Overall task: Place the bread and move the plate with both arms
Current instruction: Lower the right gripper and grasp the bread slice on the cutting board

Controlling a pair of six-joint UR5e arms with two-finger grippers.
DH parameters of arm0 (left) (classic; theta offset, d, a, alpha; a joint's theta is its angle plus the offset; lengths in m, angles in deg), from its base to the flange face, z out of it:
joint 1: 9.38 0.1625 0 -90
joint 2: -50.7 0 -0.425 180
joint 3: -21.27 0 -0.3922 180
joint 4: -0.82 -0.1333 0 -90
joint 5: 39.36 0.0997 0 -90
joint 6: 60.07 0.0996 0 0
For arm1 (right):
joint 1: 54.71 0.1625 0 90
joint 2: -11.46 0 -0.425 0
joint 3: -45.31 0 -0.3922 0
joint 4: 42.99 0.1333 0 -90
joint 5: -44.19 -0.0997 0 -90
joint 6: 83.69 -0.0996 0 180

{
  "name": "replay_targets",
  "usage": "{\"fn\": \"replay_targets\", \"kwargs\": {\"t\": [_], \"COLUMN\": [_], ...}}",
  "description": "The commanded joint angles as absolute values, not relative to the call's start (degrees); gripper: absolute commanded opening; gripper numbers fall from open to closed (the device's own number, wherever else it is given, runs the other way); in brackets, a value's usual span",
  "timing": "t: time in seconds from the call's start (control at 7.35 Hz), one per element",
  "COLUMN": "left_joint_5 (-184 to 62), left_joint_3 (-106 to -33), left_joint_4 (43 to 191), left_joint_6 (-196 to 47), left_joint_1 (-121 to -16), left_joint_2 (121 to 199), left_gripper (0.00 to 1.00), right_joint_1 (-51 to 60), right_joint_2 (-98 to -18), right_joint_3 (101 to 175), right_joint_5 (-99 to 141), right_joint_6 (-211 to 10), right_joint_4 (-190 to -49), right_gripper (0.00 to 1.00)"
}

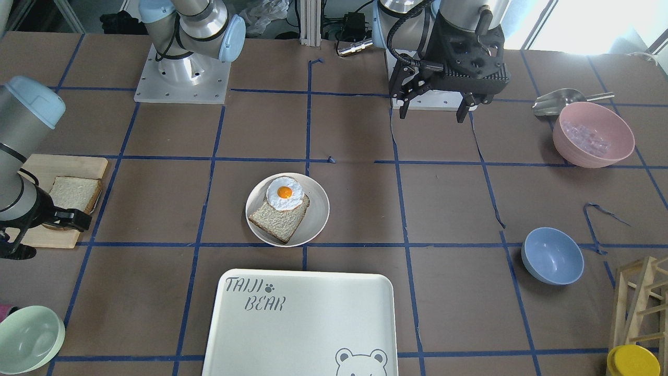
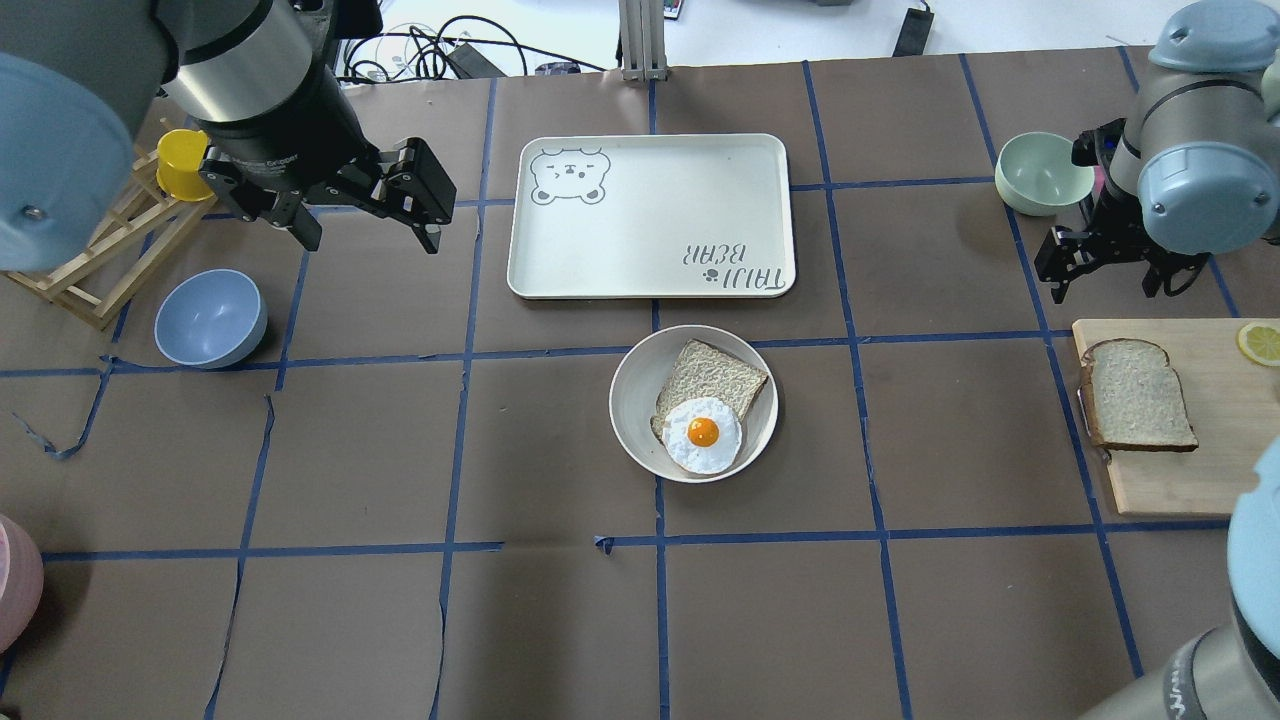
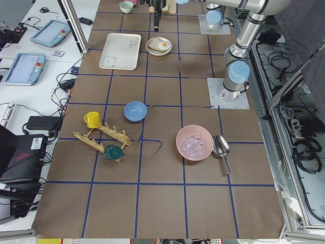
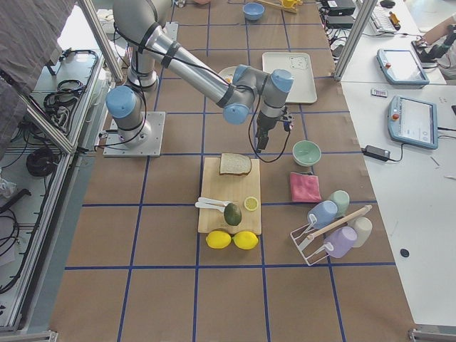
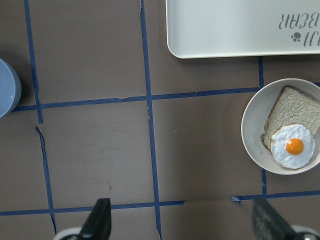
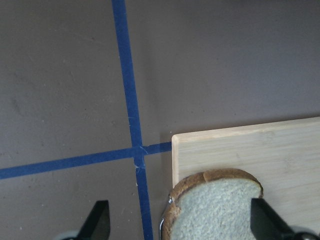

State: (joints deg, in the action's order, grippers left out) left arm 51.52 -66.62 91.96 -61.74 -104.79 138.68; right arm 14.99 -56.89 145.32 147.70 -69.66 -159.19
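Note:
The pale bread slice point(image 2: 1138, 395) lies flat on a wooden cutting board point(image 2: 1170, 475) at the table's right end; it also shows in the front view point(image 1: 74, 193) and the right wrist view point(image 6: 215, 207). The round off-white plate point(image 2: 628, 400) sits mid-table and holds a tanner slice point(image 2: 715, 372) with a fried egg point(image 2: 703, 433) on top. My right gripper point(image 2: 1108, 285) is open and empty, above the table just past the board's far corner, near the bread's domed end. My left gripper point(image 2: 371, 240) is open and empty, high over the left half, well away from the plate.
The "TAIJI BEAR" tray point(image 2: 650, 215) lies just beyond the plate. A blue bowl point(image 2: 210, 318) and a wooden rack with a yellow cup point(image 2: 185, 165) are at the left. A green bowl point(image 2: 1043, 172) stands near the right gripper. A lemon slice point(image 2: 1260, 343) lies on the board.

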Motion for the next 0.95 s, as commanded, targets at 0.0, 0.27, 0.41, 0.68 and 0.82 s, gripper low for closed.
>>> {"fn": "replay_targets", "kwargs": {"t": [0.0,0.27,0.41,0.68,0.82], "left_joint_5": [51.52,51.52,51.52,51.52,51.52], "left_joint_3": [-66.62,-66.62,-66.62,-66.53,-66.53], "left_joint_4": [91.96,91.96,91.96,91.96,91.96], "left_joint_6": [-61.74,-61.74,-61.74,-61.74,-61.74], "left_joint_1": [-104.83,-104.83,-104.74,-104.83,-104.74], "left_joint_2": [138.68,138.68,138.68,138.68,138.68], "left_gripper": [1.00,1.00,1.00,1.00,1.00], "right_joint_1": [14.99,15.07,14.99,15.07,14.99], "right_joint_2": [-53.94,-53.23,-53.23,-52.96,-52.96], "right_joint_3": [145.59,145.77,145.77,145.85,145.85], "right_joint_5": [147.99,147.90,147.90,147.90,147.73], "right_joint_6": [-73.02,-73.40,-73.40,-73.32,-72.97], "right_joint_4": [-160.67,-161.81,-161.81,-162.43,-162.52], "right_gripper": [1.00,1.00,1.00,0.97,0.92]}}
